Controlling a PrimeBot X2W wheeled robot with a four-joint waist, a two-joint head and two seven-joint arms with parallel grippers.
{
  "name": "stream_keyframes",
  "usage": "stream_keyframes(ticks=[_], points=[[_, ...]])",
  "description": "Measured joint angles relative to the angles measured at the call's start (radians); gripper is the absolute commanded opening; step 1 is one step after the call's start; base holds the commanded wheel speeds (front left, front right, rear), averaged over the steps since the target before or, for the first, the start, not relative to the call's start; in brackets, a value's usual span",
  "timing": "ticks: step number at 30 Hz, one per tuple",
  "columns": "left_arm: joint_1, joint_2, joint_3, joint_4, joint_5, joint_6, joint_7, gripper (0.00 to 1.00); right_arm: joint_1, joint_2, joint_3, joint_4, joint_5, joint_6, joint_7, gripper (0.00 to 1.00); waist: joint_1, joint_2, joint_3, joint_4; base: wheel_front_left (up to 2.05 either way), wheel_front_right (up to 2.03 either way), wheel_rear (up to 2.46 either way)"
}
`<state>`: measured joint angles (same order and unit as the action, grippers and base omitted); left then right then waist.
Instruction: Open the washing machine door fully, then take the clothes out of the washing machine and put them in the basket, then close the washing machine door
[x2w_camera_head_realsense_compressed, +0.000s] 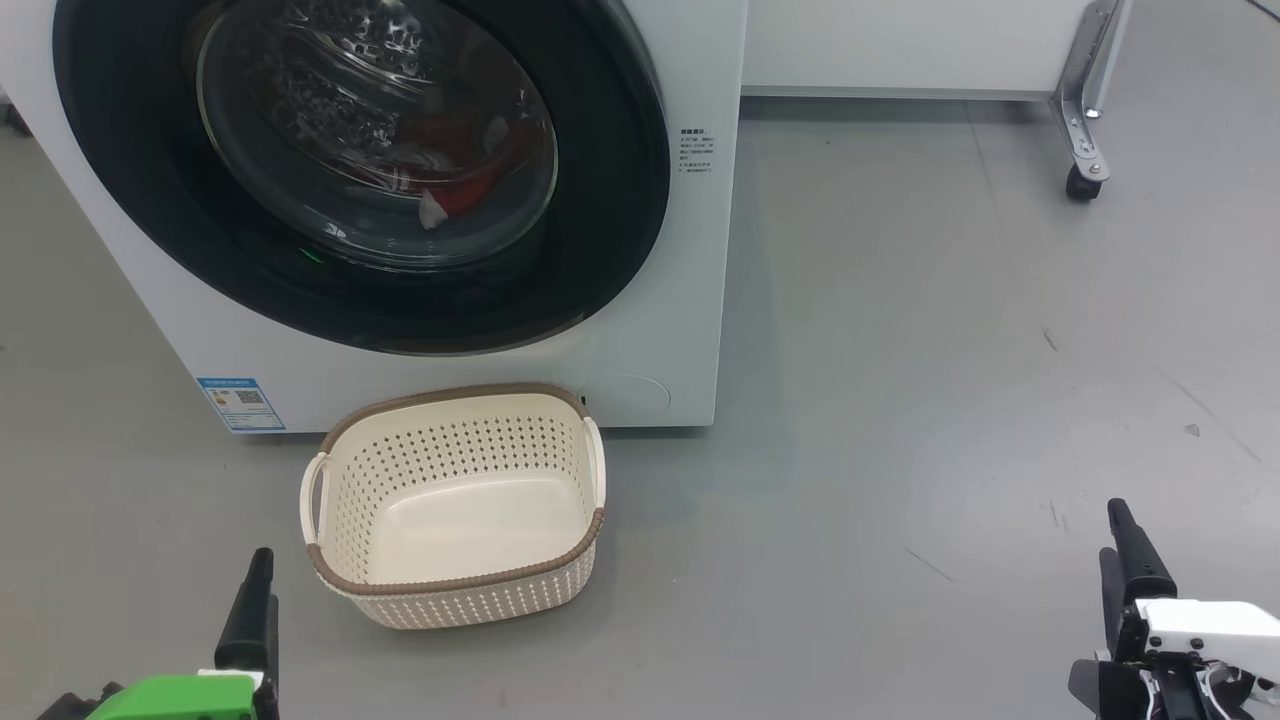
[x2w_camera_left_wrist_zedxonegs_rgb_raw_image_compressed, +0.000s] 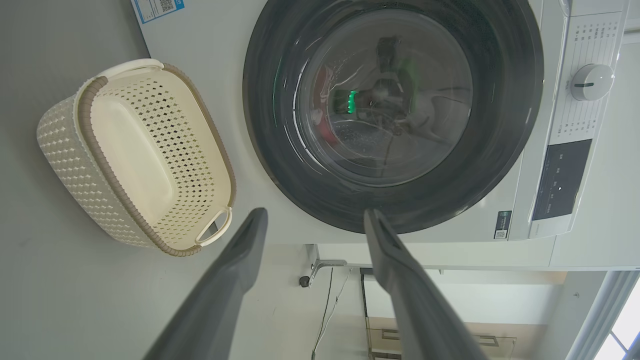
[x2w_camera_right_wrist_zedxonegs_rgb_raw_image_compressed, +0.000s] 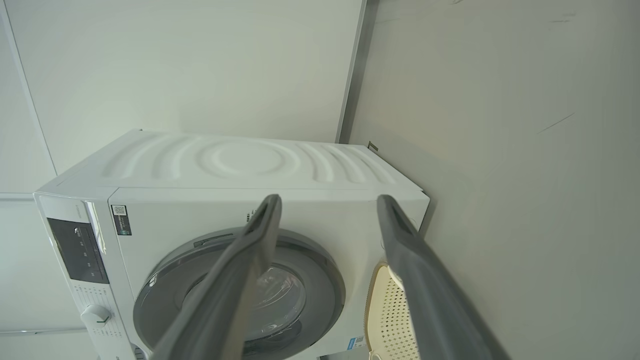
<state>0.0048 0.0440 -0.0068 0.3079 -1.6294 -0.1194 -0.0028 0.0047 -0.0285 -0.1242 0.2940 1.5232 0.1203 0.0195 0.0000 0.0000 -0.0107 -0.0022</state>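
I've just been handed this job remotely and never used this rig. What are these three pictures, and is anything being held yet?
You are looking through a two-armed wheeled robot. The big picture comes from its head camera, looking down at the floor. The other two come from cameras on its wrists, so they look tilted.

The washing machine stands in front, its round black door closed. Red clothes show through the glass. A cream basket with nothing in it sits on the floor in front of the machine.

The left tool and right tool each have two dark fingers, spread open. Neither holds or touches anything. Nothing has been started yet.
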Motion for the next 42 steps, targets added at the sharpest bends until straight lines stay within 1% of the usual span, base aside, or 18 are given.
stream_keyframes(ticks=[4, 8, 14, 25, 27, 30, 33, 36, 39, 42], points=[[-0.001, 0.000, 0.005, -0.014, 0.042, 0.000, -0.013, 1.00, -0.001, 0.000, -0.013, -0.020, -0.033, 0.000, -0.013, 1.00, 0.0000, 0.0000, -0.004, 0.000, 0.00, 0.00, 0.00], [-0.005, 0.000, 0.006, -0.031, 0.060, 0.000, -0.026, 1.00, -0.001, 0.000, -0.013, -0.038, -0.072, 0.000, -0.029, 1.00, 0.0000, 0.0000, -0.007, 0.001, 0.00, 0.00, 0.00], [-0.008, 0.000, 0.010, -0.056, 0.122, 0.000, -0.044, 1.00, -0.002, 0.000, -0.009, -0.067, -0.151, 0.000, -0.046, 1.00, 0.0000, 0.0000, -0.012, 0.002, 0.00, 0.00, 0.00], [-0.011, 0.000, -0.008, -0.097, 0.306, 0.000, -0.077, 1.00, -0.004, -0.017, 0.017, -0.127, -0.359, 0.000, -0.084, 1.00, 0.0000, 0.0000, -0.019, 0.004, 0.00, 0.00, 0.00], [-0.011, 0.000, -0.010, -0.100, 0.321, 0.000, -0.081, 1.00, -0.004, -0.017, 0.020, -0.130, -0.376, 0.000, -0.087, 1.00, 0.0000, 0.0000, -0.019, 0.004, 0.00, 0.00, 0.00], [-0.011, 0.000, -0.016, -0.111, 0.387, 0.000, -0.088, 1.00, -0.004, -0.021, 0.029, -0.139, -0.433, 0.000, -0.097, 1.00, 0.0000, 0.0000, -0.020, 0.004, 0.00, 0.00, 0.00], [-0.011, 0.000, -0.026, -0.123, 0.476, 0.002, -0.099, 1.00, -0.003, -0.031, 0.040, -0.148, -0.497, 0.000, -0.106, 1.00, 0.0000, 0.0000, -0.020, 0.004, 0.00, 0.00, 0.00], [-0.011, 0.000, -0.034, -0.129, 0.549, 0.016, -0.105, 1.00, -0.003, -0.036, 0.051, -0.157, -0.558, -0.005, -0.115, 1.00, 0.0000, 0.0000, -0.021, 0.004, 0.00, 0.00, 0.00], [-0.011, 0.000, -0.042, -0.138, 0.597, 0.035, -0.114, 1.00, -0.003, -0.039, 0.062, -0.165, -0.618, -0.009, -0.124, 1.00, 0.0000, 0.0000, -0.021, 0.004, 0.00, 0.00, 0.00], [-0.011, 0.000, -0.060, -0.146, 0.688, 0.045, -0.123, 1.00, -0.003, -0.042, 0.072, -0.174, -0.680, -0.010, -0.135, 1.00, 0.0000, 0.0000, -0.021, 0.003, 0.00, 0.00, 0.00]])
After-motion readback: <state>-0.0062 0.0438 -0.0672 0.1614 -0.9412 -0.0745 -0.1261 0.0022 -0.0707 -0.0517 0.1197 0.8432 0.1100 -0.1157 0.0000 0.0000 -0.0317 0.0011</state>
